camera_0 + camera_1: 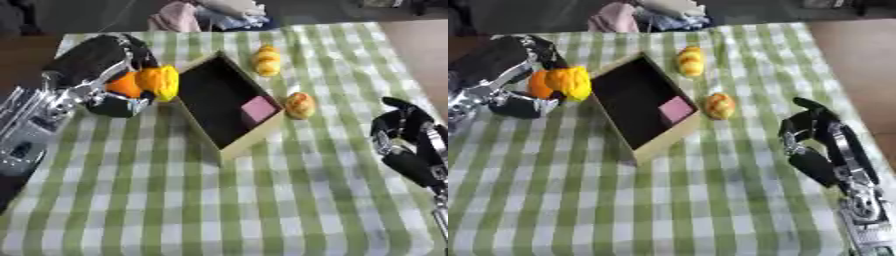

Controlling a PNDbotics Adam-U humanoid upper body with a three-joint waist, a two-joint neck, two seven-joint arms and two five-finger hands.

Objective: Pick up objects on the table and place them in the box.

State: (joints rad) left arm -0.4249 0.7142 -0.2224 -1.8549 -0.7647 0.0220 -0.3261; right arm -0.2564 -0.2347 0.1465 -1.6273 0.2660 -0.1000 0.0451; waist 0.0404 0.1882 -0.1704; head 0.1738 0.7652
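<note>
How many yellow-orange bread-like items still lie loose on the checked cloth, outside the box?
2. One taller yellow-orange piece lies beyond the open cardboard box; a rounder one sits just off its right wall. The robot's left hand holds a separate yellow-and-orange item.

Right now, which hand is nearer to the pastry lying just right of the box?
Right. The right hand hovers empty on the pastry's right; the left hand is left of the box, holding an orange and yellow thing.
</note>
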